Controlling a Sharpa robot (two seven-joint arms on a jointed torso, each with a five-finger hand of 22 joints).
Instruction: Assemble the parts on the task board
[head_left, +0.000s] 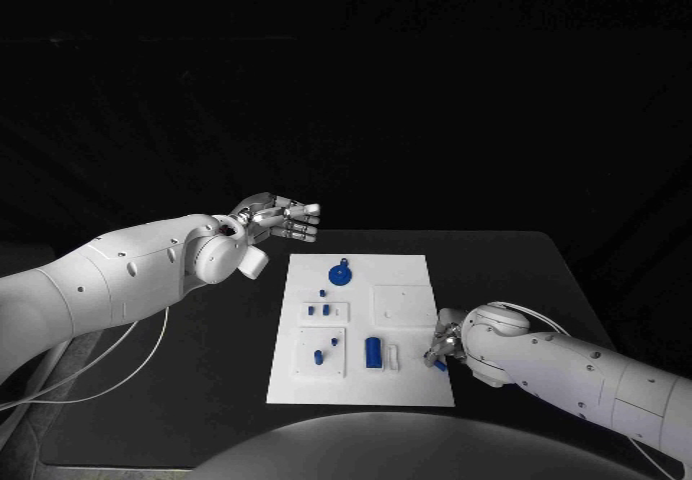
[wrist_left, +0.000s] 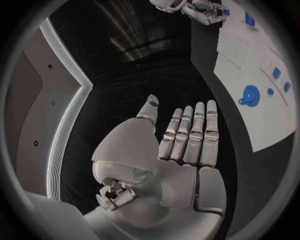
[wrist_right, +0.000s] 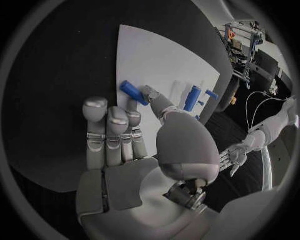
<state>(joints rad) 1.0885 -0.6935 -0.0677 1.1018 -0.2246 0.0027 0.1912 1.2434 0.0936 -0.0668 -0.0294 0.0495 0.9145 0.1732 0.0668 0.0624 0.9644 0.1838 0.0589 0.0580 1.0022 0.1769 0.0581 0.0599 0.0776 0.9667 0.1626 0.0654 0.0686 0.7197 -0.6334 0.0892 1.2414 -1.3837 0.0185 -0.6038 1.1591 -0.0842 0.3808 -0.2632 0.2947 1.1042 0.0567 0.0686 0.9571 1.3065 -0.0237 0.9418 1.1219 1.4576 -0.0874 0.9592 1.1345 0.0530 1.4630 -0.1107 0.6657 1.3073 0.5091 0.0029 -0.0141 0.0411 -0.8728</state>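
The white task board (head_left: 405, 385) lies in the middle of the black table. At its right edge my right hand (head_left: 444, 345) is low over the board, and its thumb and a finger pinch a small blue cylinder part (wrist_right: 132, 92), also seen at the board's edge (head_left: 440, 365). My left hand (head_left: 283, 220) hovers above the table beyond the board's far left corner, with straight fingers (wrist_left: 187, 135) and nothing in it. On the board are a round blue disc (head_left: 340, 273), a larger blue cylinder (head_left: 374, 350) and small blue pieces (head_left: 322, 311).
White raised blocks sit on the board, one square at the right (head_left: 404, 303) and one at the near left (head_left: 323, 355). A pale cable (head_left: 130, 365) trails from my left arm across the table's left side. The table's right edge (head_left: 577, 290) lies beyond my right arm.
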